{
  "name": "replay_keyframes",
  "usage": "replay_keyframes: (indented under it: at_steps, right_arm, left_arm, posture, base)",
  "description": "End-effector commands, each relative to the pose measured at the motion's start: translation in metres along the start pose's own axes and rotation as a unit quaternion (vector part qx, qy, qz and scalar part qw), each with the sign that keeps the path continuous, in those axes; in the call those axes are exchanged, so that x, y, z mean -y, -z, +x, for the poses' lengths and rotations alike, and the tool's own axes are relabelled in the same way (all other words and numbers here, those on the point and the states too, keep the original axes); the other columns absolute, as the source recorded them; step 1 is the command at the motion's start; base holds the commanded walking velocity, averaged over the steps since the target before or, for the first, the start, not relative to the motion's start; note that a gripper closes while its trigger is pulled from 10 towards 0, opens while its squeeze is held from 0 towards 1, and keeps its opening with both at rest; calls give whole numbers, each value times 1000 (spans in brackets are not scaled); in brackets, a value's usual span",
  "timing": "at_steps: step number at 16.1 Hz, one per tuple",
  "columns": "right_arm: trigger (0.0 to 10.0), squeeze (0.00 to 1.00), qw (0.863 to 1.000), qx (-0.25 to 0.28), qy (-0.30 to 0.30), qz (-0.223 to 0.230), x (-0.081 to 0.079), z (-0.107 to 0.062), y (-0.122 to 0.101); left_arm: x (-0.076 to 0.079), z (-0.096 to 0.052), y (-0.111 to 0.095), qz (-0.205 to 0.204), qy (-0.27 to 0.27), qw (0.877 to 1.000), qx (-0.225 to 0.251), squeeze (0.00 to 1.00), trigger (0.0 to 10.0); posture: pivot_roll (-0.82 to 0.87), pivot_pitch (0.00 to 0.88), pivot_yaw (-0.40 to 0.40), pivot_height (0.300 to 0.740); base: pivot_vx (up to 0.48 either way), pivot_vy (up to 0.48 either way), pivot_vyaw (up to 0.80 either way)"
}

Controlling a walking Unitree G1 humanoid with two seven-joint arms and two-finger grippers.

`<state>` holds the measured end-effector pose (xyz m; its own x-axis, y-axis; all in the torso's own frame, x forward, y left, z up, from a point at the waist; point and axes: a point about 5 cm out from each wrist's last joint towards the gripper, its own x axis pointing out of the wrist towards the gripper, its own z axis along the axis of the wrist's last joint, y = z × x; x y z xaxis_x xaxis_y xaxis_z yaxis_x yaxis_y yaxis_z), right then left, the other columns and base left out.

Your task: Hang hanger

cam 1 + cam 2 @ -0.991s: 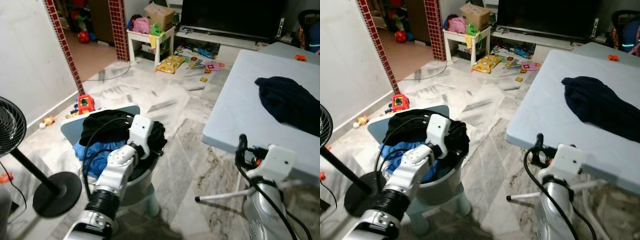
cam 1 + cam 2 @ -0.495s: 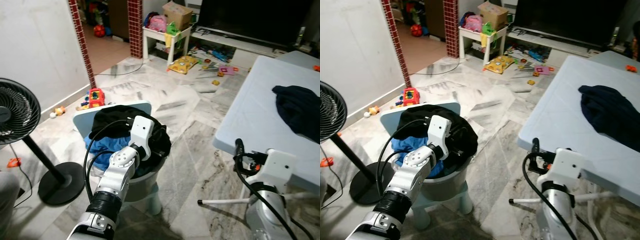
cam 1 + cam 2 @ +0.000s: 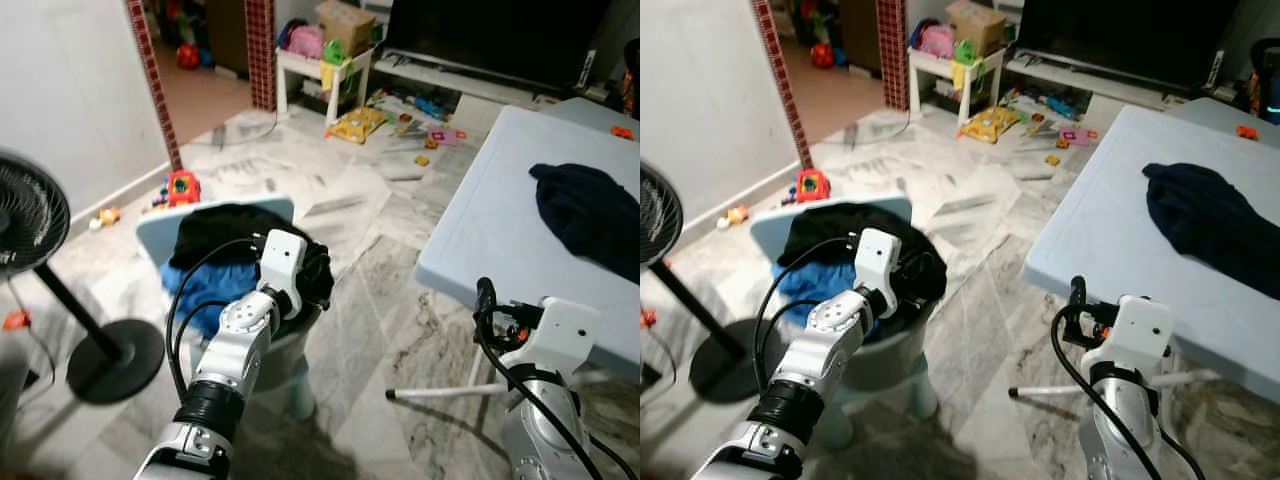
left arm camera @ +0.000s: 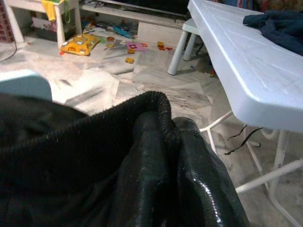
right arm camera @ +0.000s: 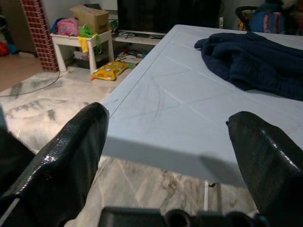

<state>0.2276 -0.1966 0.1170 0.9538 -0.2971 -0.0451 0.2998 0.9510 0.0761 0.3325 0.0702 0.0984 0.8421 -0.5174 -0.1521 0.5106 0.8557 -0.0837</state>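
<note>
Your L gripper (image 4: 161,142): jaws closed on black cloth (image 3: 225,230) in the basket (image 3: 885,365). R gripper (image 5: 170,156): jaws apart, empty, near worktop (image 3: 490,230) w/ navy garment (image 3: 590,210).

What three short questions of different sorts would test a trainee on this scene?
1. True or false: the dark navy garment lies on the white plastic table.
2. Choose one. The right gripper is: A open, holding nothing; B shut on a hanger; C shut on a toy.
3. Which arm reaches the black cloth pile in the round grey basket?
Key: 1 true. 2 A. 3 the left arm; the left gripper is right at the black cloth.
</note>
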Motion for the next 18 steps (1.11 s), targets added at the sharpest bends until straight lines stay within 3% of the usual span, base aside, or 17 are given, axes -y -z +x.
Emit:
replay_keyframes:
  at_steps: [1, 7, 18]
  right_arm:
    - [10000, 0, 1000, 1, -1, -2, 0, 0, -2]
    - [10000, 0, 1000, -3, -4, -5, -2, 0, -1]
    - [10000, 0, 1000, -10, -4, -10, -1, -2, 2]
  left_arm:
    - [1, 2, -4, 3, 0, 1000, 3, 0, 10000]
    - [2, 1, -2, 6, 3, 1000, -3, 0, 10000]
    - [11, 3, -1, 7, 17, 1000, -8, 0, 10000]
  posture:
    - [-32, 0, -66, 740]
    - [-32, 1, -65, 740]
    - [-37, 10, -68, 740]
  base:
    - [-266, 0, 0]
    - [-263, 0, 0]
    - [0, 0, 0]
